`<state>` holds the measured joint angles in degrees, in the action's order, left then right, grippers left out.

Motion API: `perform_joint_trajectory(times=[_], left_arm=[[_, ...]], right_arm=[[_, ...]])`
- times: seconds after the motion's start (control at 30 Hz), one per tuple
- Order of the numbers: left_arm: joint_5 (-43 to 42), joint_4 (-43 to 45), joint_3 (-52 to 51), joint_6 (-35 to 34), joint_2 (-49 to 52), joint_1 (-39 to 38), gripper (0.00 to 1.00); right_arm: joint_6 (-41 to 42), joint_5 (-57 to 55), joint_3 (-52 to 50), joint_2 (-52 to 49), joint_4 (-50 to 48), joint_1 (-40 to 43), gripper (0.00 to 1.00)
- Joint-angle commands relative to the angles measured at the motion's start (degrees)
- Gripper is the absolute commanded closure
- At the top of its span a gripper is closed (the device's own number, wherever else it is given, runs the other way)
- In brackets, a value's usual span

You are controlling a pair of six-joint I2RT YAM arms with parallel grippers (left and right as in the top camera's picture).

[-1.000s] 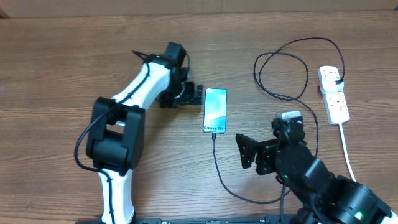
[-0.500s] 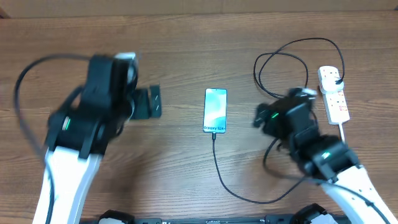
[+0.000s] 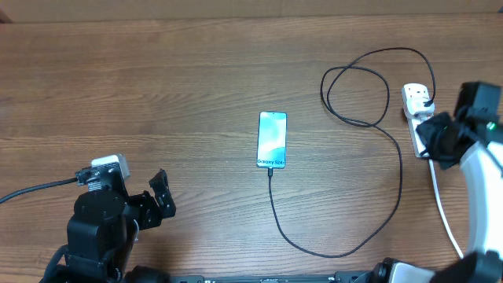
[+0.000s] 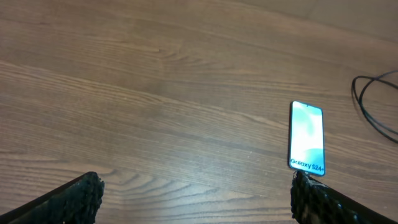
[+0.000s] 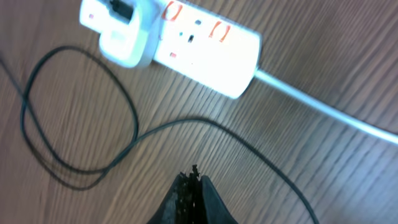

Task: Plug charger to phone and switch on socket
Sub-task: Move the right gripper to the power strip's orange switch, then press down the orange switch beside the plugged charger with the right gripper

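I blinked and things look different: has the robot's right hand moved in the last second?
Yes. The right hand has swung away from the slim teal-screened phone to the right, now beside the white elongated power strip.

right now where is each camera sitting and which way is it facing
Overhead: above the table, looking straight down at phone, charger and socket; left arm and right arm show.
Left wrist: high over the table, facing the phone; open left gripper at the bottom corners.
Right wrist: above socket and charger, looking down; shut right gripper at bottom.
Shared: left wrist and overhead both show the phone.
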<state>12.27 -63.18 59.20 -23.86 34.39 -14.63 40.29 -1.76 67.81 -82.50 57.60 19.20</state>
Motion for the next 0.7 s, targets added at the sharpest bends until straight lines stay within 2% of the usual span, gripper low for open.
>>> perform_joint_trajectory(times=[0.0, 0.23, 0.47, 0.67], left_arm=[[1.22, -0.09, -0.57, -0.81, -0.02, -0.39, 0.00], [1.22, -0.35, -0.61, -0.81, -0.59, 0.66, 0.00], [1.22, -1.46, -0.61, -0.81, -7.41, 6.54, 0.01], [1.22, -1.53, -0.61, -0.81, -14.47, 7.54, 0.00]], right_arm=[[-0.28, 0.59, 9.81, -7.78, 2.01, 3.06, 0.96], [-4.57, 1.05, 22.43, -25.05, 5.77, 5.27, 0.96], [-4.76, 1.01, 24.57, -31.08, 3.48, 5.68, 0.96], [-4.79, 0.42, 24.57, -33.97, 0.72, 5.68, 0.96]])
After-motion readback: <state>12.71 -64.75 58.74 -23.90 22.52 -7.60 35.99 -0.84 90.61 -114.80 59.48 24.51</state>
